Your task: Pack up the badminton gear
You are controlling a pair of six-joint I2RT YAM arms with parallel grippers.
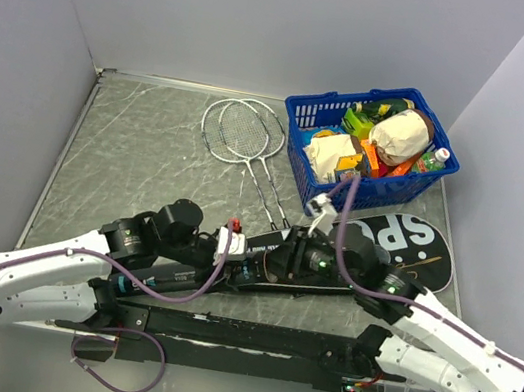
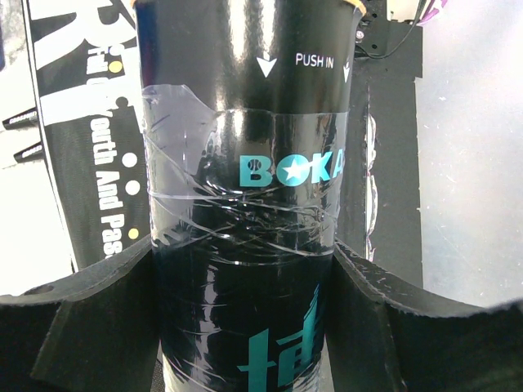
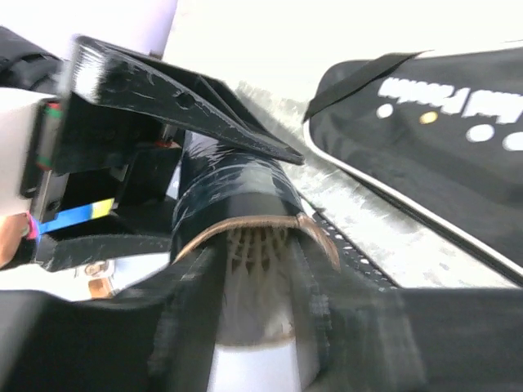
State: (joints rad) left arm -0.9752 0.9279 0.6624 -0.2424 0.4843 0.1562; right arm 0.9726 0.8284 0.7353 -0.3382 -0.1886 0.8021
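My left gripper [image 1: 237, 249] [image 2: 245, 327] is shut on the long dark tube [image 1: 267, 256] [image 2: 245, 139], lettered "BOKA" and wrapped in clear tape. My right gripper [image 1: 297, 258] [image 3: 257, 327] is letting go of a white feather shuttlecock [image 3: 257, 286] whose feathers are partly inside the tube's open mouth [image 3: 237, 216]. Two thin rackets [image 1: 243, 132] lie crossed at the back middle of the table. The black "SPORT" bag [image 1: 405, 247] [image 3: 433, 139] [image 2: 82, 147] lies under and to the right of the grippers. The second shuttlecock does not show.
A blue plastic basket [image 1: 302, 112] of groceries stands at the back right, just behind the bag. Grey walls close in the table on the left, back and right. A black rail [image 1: 238, 334] runs along the near edge between the arm bases.
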